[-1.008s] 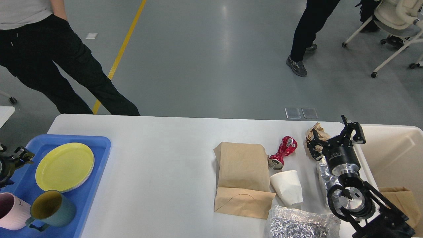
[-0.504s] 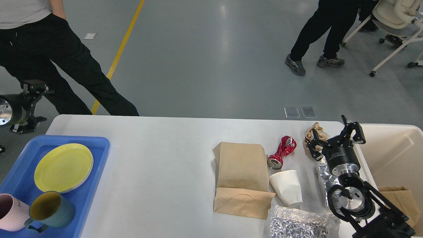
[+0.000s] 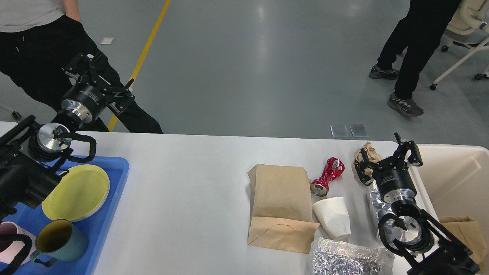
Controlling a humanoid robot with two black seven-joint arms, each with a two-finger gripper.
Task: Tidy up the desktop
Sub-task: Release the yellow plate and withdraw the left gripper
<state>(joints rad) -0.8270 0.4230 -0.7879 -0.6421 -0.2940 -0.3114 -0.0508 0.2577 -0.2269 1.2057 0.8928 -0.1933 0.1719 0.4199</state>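
The white desktop fills the lower view. On its right part lie a flat brown paper bag, a crushed red can, a tipped white paper cup, a crumpled brown paper ball and two crumpled foil pieces. My right gripper is open and empty above the table's far right, right beside the paper ball. My left gripper is open and empty, raised high beyond the table's far left edge.
A blue tray at the left holds a yellow plate, a teal mug and a pink mug. A cream bin at the right holds a brown bag. People stand beyond the table.
My left arm has swung up from beside the tray and right, its gripper now high over the far left edge. The right arm has not moved. The person at the back right walked further right.
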